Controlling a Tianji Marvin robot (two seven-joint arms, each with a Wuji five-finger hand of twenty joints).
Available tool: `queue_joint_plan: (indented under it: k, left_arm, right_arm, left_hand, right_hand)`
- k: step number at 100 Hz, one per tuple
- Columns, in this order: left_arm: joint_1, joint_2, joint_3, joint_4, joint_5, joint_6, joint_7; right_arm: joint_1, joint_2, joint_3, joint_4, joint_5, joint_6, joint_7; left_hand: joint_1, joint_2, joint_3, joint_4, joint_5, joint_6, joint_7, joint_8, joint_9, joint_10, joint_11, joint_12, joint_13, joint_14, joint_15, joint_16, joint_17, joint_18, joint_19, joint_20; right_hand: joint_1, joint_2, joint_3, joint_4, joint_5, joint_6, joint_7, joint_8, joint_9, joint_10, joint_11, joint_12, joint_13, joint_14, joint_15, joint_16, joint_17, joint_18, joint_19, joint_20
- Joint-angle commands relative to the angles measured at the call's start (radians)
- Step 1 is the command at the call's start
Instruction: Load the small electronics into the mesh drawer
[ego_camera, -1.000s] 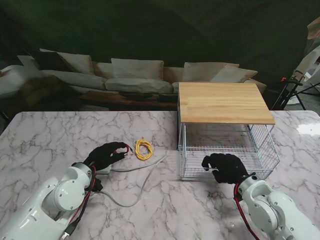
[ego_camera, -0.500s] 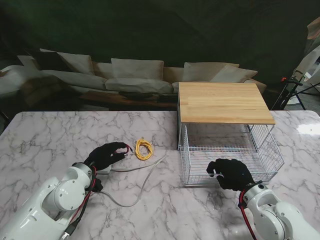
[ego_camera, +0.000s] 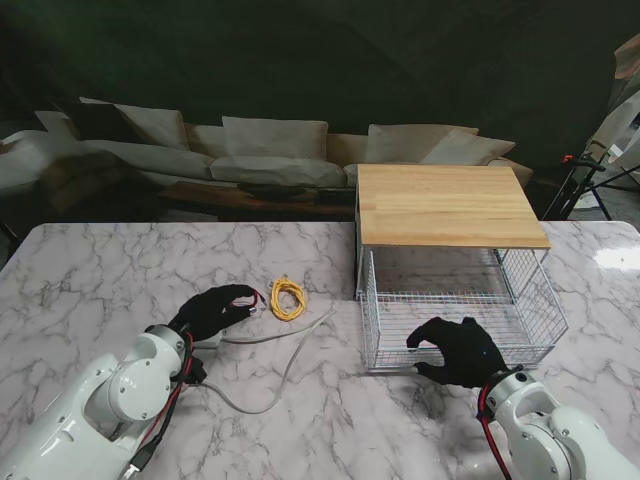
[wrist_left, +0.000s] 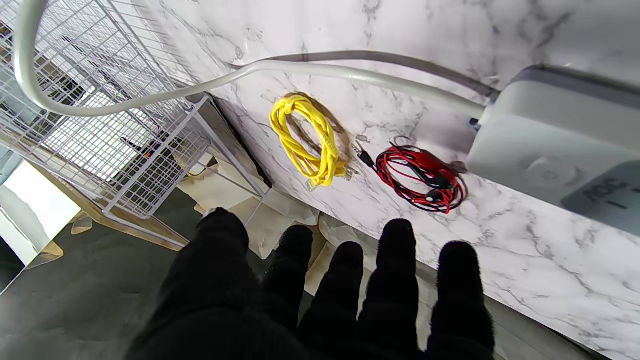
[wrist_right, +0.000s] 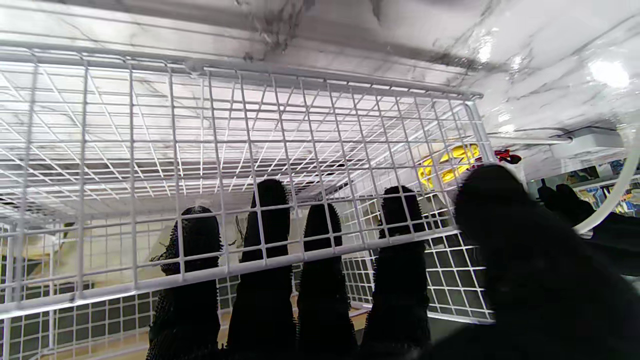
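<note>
Right hand (ego_camera: 458, 350): four fingers (wrist_right: 265, 235) hooked over the front wire rim of the mesh drawer (ego_camera: 460, 315), thumb on the outer side, and it's opening to let go of the drawer front. Drawer sits pulled out from under the wooden top (ego_camera: 447, 205), open and, as far as I can see, with nothing in it. Left hand (ego_camera: 212, 310): fingers (wrist_left: 395, 260) spread and loose, holding nothing, hovering well left of the drawer. Just past those fingertips, a red cable coil (wrist_left: 422, 177); beside it, toward the drawer, a yellow cable coil (wrist_left: 305, 140). White power strip (wrist_left: 555, 145) lies under the left hand, its grey cord (ego_camera: 285, 365) trailing toward the drawer's left corner. All on the table (ego_camera: 100, 270). Progress: drawer open, loading not started, three items left. Coils are small and tied; the strip is bulky and its loose cord could snag.
</note>
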Motion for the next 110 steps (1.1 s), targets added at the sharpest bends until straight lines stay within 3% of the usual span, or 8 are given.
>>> queue_joint_plan:
  k: [1, 16, 29, 36, 49, 71, 86, 110]
  left_arm:
    - [-0.003, 0.000, 0.004, -0.002, 0.002, 0.007, -0.017]
    - [0.003, 0.001, -0.007, -0.011, 0.017, 0.016, -0.017]
    - [0.012, 0.013, -0.049, -0.019, 0.059, 0.004, -0.065]
    - [0.019, 0.026, -0.090, -0.025, 0.078, -0.014, -0.132]
    - [0.027, 0.052, -0.167, -0.015, 0.128, -0.085, -0.251]
    - [0.023, 0.077, -0.223, 0.052, 0.194, -0.161, -0.349]
    - [-0.003, 0.085, -0.217, 0.108, 0.247, -0.183, -0.363]
    - [-0.047, 0.081, -0.178, 0.180, 0.299, -0.200, -0.292]
  right_arm:
    - [-0.023, -0.002, 0.009, -0.021, -0.007, -0.002, -0.007]
    - [-0.050, -0.008, 0.053, -0.075, -0.002, -0.031, -0.024]
    - [-0.070, -0.016, 0.098, -0.115, -0.006, -0.067, -0.071]
    - [-0.075, -0.021, 0.117, -0.125, -0.010, -0.082, -0.111]
    - [-0.080, -0.027, 0.139, -0.136, -0.018, -0.096, -0.163]
    - [-0.074, -0.031, 0.138, -0.126, -0.029, -0.101, -0.216]
    - [-0.072, -0.030, 0.136, -0.122, -0.033, -0.100, -0.219]
    - [-0.063, -0.030, 0.124, -0.109, -0.031, -0.091, -0.220]
  left_hand:
    - [-0.019, 0.051, -0.023, -0.020, -0.013, 0.000, 0.003, 0.003, 0.006, -0.014, 0.008, 0.006, -0.016, -0.006, -0.016, -0.009, -0.011, 0.013, -0.021, 0.005]
    - [-0.018, 0.050, -0.023, -0.020, -0.010, -0.001, 0.004, 0.004, 0.000, -0.012, 0.005, 0.004, -0.016, -0.007, -0.017, -0.010, -0.004, 0.005, -0.016, 0.007]
    - [-0.032, 0.031, -0.023, -0.021, -0.005, -0.006, -0.003, -0.004, -0.116, 0.022, -0.043, -0.080, -0.028, -0.007, -0.040, -0.037, 0.005, -0.008, -0.027, -0.008]
    - [-0.081, -0.017, -0.025, -0.021, -0.028, -0.011, -0.029, -0.028, -0.171, 0.043, -0.057, -0.135, -0.045, -0.006, -0.058, -0.062, -0.001, -0.015, -0.048, -0.025]
    - [-0.218, -0.162, -0.019, -0.024, -0.175, -0.001, -0.145, -0.159, -0.309, 0.073, -0.080, -0.233, -0.098, 0.007, -0.080, -0.108, -0.012, -0.036, -0.112, -0.053]
    - [-0.285, -0.300, -0.006, -0.027, -0.305, -0.019, -0.169, -0.276, -0.368, 0.059, -0.092, -0.301, -0.202, -0.009, -0.134, -0.192, -0.028, -0.140, -0.264, -0.126]
    - [-0.264, -0.328, 0.002, -0.026, -0.302, 0.001, -0.145, -0.247, -0.364, 0.028, -0.089, -0.299, -0.269, -0.056, -0.137, -0.228, -0.030, -0.213, -0.353, -0.196]
    - [-0.171, -0.335, 0.046, 0.004, -0.307, 0.015, -0.069, -0.046, -0.328, -0.033, -0.056, -0.129, -0.186, -0.132, -0.072, -0.174, -0.018, -0.267, -0.134, -0.123]
  right_hand:
    - [-0.092, 0.047, -0.075, 0.030, -0.053, 0.065, -0.104, -0.029, -0.066, 0.029, -0.062, -0.056, -0.058, 0.026, -0.091, -0.046, -0.056, 0.042, -0.085, -0.022]
    - [-0.184, 0.082, -0.152, 0.023, -0.080, 0.106, -0.246, -0.077, -0.093, 0.036, -0.153, -0.158, -0.134, 0.040, -0.312, -0.164, -0.158, 0.083, -0.326, -0.157]
    - [-0.223, 0.106, -0.157, 0.021, -0.111, 0.128, -0.330, -0.115, -0.119, 0.038, -0.229, -0.228, -0.170, 0.043, -0.410, -0.226, -0.208, 0.087, -0.448, -0.255]
    - [-0.233, 0.110, -0.156, 0.021, -0.133, 0.139, -0.362, -0.132, -0.125, 0.036, -0.243, -0.244, -0.175, 0.044, -0.426, -0.236, -0.213, 0.086, -0.467, -0.273]
    - [-0.240, 0.123, -0.155, 0.022, -0.253, 0.167, -0.438, -0.163, -0.153, 0.031, -0.255, -0.257, -0.183, 0.043, -0.437, -0.242, -0.222, 0.084, -0.484, -0.289]
    - [-0.235, 0.110, -0.151, 0.026, -0.348, 0.200, -0.529, -0.195, -0.174, 0.026, -0.230, -0.260, -0.191, 0.036, -0.442, -0.243, -0.232, 0.083, -0.503, -0.304]
    - [-0.234, 0.108, -0.145, 0.028, -0.340, 0.202, -0.543, -0.198, -0.177, 0.027, -0.220, -0.261, -0.193, 0.037, -0.443, -0.244, -0.234, 0.085, -0.510, -0.308]
    - [-0.229, 0.112, -0.143, 0.028, -0.325, 0.201, -0.550, -0.195, -0.178, 0.031, -0.214, -0.264, -0.195, 0.038, -0.443, -0.243, -0.235, 0.086, -0.516, -0.311]
